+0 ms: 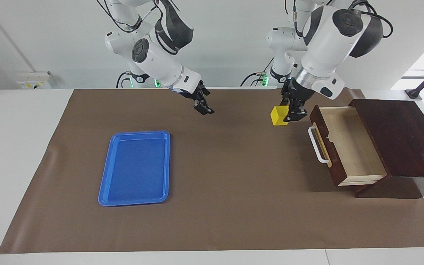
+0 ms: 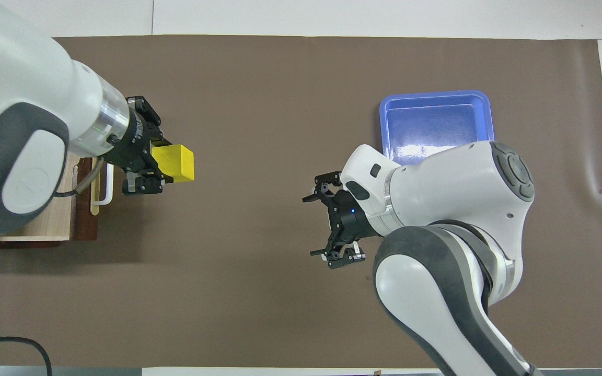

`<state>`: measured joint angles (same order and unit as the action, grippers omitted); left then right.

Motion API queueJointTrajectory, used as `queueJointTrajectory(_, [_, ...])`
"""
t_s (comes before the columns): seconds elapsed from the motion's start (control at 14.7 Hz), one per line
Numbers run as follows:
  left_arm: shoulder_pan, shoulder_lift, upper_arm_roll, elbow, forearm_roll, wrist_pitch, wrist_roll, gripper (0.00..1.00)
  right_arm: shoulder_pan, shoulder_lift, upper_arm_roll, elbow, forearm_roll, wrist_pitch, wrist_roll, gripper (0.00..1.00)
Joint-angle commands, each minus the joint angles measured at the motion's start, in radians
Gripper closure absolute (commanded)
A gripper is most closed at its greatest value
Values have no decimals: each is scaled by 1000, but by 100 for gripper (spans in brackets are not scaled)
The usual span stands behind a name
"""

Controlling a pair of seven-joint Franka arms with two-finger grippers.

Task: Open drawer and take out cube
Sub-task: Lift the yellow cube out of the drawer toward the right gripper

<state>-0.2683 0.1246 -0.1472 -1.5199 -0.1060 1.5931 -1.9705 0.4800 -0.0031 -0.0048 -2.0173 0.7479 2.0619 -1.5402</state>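
Observation:
The dark wooden drawer (image 1: 332, 162) (image 2: 84, 209) stands pulled open at the left arm's end of the table, and its pale interior shows nothing inside. Its white bar handle (image 1: 317, 145) faces the middle of the table. My left gripper (image 1: 288, 115) (image 2: 158, 163) is shut on the yellow cube (image 1: 279, 115) (image 2: 175, 163) and holds it over the brown mat just past the drawer's front. My right gripper (image 1: 204, 105) (image 2: 312, 225) hangs open over the middle of the mat, with nothing between its fingers.
The drawer's dark brown cabinet (image 1: 399, 136) sits at the mat's edge. An empty blue tray (image 1: 103, 176) (image 2: 384, 120) lies toward the right arm's end, farther from the robots. The brown mat (image 1: 234, 184) covers most of the white table.

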Motion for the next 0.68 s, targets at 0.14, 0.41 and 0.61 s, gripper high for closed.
queueJointTrajectory(0.14, [-86, -120, 18, -193, 8, 30, -19, 100, 69, 41, 3, 14, 53, 73, 24, 0])
queueJointTrajectory(0.41, [-95, -128, 18, -210, 12, 51, -59, 100, 115, 46, 5, 15, 51, 130, 66, 0])
queueJointTrajectory(0.61, [-95, -141, 18, -252, 12, 94, -61, 100, 146, 49, 6, 14, 59, 188, 68, 0])
